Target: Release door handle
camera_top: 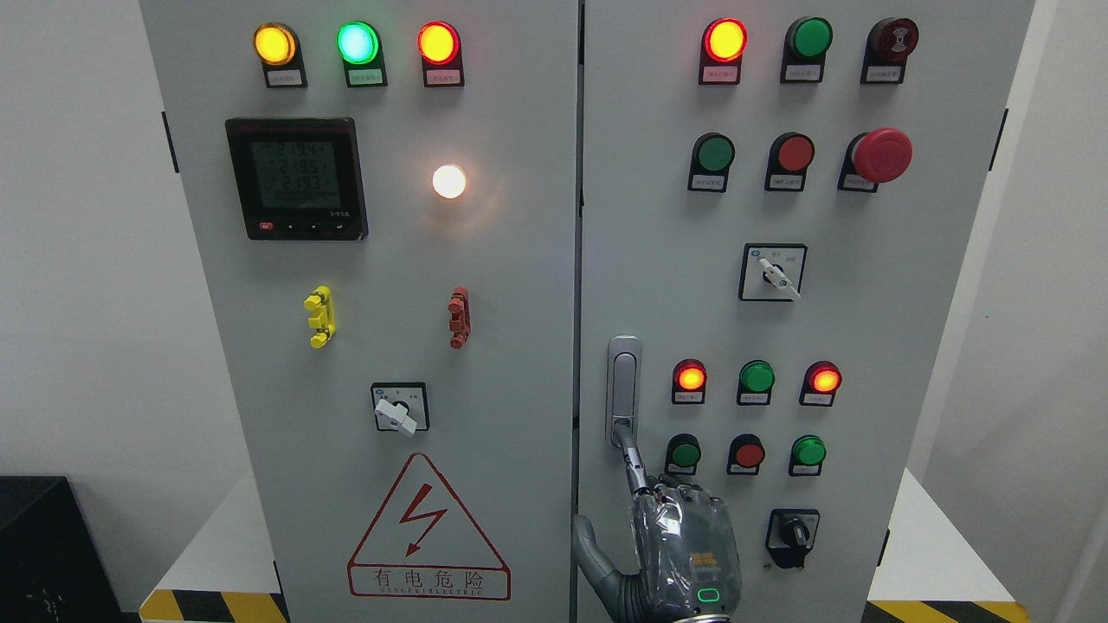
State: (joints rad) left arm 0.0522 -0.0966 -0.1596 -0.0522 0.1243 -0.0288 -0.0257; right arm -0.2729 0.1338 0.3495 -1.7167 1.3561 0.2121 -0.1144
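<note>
1 robot hand [684, 545], grey metal wrapped in clear plastic, rises from the bottom edge right of centre, and it is the right hand. Its index finger [632, 463] is stretched up, tip touching the bottom end of the silver vertical door handle [623, 385] on the grey cabinet's right door [866, 329], low centre of frame. Thumb splayed left, other fingers curled, gripping nothing.
</note>
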